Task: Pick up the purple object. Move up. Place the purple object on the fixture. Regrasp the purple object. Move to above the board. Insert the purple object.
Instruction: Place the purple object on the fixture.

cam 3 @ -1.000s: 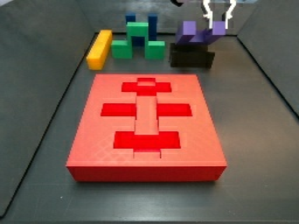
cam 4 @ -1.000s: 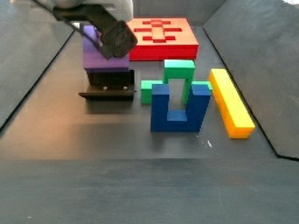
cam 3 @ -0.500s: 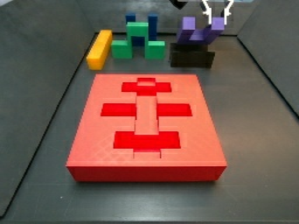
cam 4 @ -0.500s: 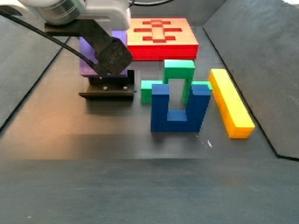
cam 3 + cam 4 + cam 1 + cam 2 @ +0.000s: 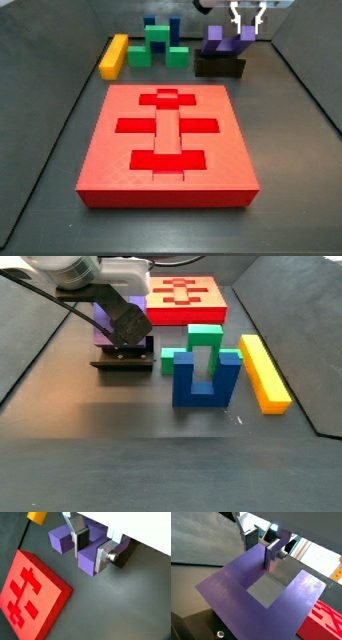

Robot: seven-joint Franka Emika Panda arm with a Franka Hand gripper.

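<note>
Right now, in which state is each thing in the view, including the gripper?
gripper: at the fixture, fingers on either side of one prong of the purple object; they clamp it.
purple object: held by the gripper over the fixture.
fixture: on the floor, under the purple object.
board: flat on the floor, cutouts empty.
yellow bar: lying flat.
green block: upright.
blue block: upright.

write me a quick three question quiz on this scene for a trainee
1. The small purple U-shaped plastic block is held over: A) a green block B) the dark fixture C) the bare floor?
2. True or false: the gripper, above the fixture, straddles a yellow bar.
3. Fill in: the recessed cutouts of the flat red board are ___.
Key: 1 B; 2 false, it straddles a purple prong; 3 empty.
</note>
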